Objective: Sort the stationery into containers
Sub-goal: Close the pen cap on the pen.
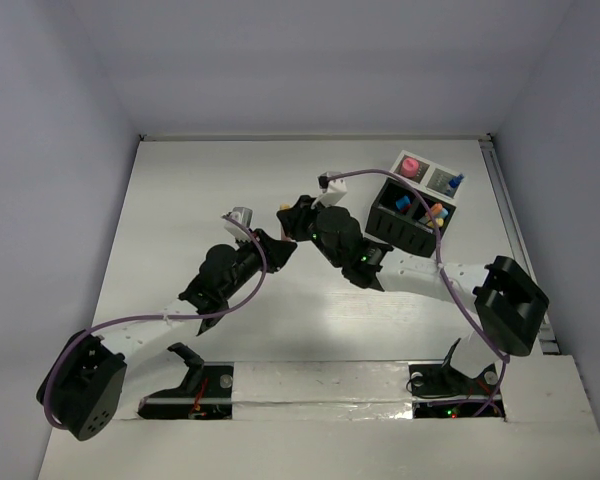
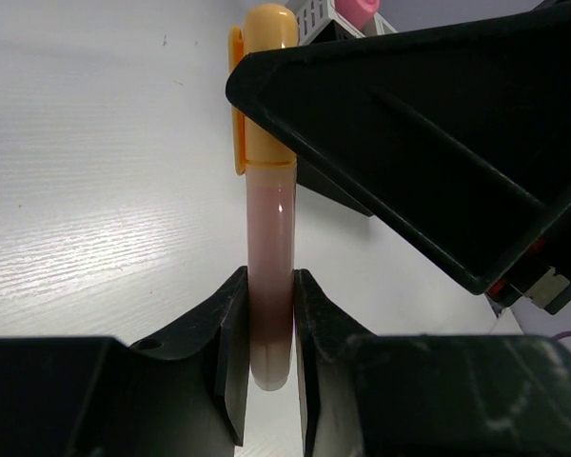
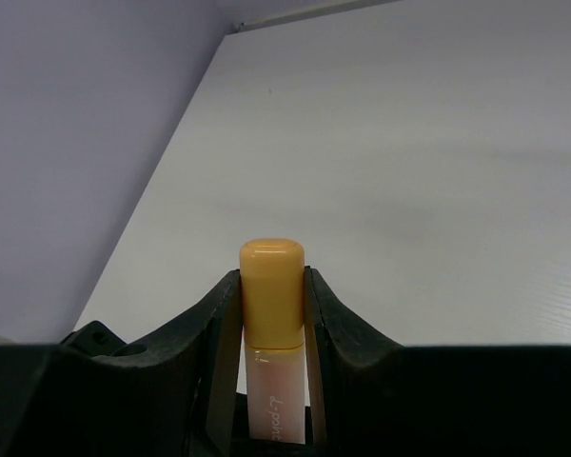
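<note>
The pen [image 2: 266, 209], with a clear pinkish barrel and an orange-yellow cap [image 3: 271, 259], is in the air above the middle of the tabletop [image 1: 180, 200], and both claws are closed on it. The left claw [image 2: 269, 286] grips the lower part of the barrel, and the right claw [image 3: 271, 284] grips the cap. We judge this to be a handover toward the right arm, because the black divided box [image 1: 400, 238] stands at the far right of the tabletop, on that arm's side (some coloured pieces stand in its compartments already). To do it well, we should open only the left claw, and slowly, while the right one holds firm. A pull along the pen could take the cap off the barrel, so we think the left claw should open fully and then retreat sideways. After that the right arm can carry the pen to a compartment with similar sticks.
</note>
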`<act>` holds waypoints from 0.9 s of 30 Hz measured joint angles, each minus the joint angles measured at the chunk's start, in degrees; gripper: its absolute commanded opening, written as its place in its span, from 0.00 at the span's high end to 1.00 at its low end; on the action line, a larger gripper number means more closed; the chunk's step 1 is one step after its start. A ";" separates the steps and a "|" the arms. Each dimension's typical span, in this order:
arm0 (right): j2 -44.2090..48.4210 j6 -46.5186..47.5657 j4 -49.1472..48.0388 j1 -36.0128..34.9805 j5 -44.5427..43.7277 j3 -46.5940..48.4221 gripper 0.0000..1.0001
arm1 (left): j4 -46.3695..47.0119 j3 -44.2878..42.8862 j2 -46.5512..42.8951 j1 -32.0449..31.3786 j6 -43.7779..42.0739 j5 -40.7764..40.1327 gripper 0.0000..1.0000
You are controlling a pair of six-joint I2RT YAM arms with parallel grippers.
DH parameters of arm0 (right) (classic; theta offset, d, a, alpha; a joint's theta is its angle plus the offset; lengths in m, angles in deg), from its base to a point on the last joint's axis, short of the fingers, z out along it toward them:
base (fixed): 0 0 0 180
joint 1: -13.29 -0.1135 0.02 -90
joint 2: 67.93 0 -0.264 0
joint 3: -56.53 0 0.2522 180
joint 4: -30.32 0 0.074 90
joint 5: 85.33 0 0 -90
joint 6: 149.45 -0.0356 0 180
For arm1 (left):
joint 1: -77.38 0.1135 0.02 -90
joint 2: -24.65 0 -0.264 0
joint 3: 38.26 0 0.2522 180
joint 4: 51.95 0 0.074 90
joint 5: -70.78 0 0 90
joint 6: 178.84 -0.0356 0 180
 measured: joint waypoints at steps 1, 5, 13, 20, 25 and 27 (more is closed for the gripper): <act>0.00 -0.20 -0.26 0.00 0.00 -0.09 1.00 | 0.02 0.00 0.00 0.00 -0.02 -0.02 1.00; 0.00 -1.01 -1.07 0.00 0.15 -0.83 1.00 | -0.70 0.00 -0.15 -0.02 -0.31 -0.02 1.00; 1.81 -1.49 -1.81 0.00 1.38 -2.45 1.00 | -5.68 -1.64 -2.71 -0.42 -2.27 0.15 1.00; 4.85 -2.89 -4.44 -0.07 3.41 -7.04 1.00 | -10.75 -2.67 -5.16 -1.22 -3.48 2.12 1.00; 4.68 -4.31 -5.75 -0.87 3.15 -9.44 1.00 | -14.58 -2.80 -5.16 -1.38 -3.96 3.30 1.00; 4.68 -4.63 -6.05 -1.57 2.38 -10.27 1.00 | -15.98 -2.86 -5.16 -1.53 -4.20 3.69 1.00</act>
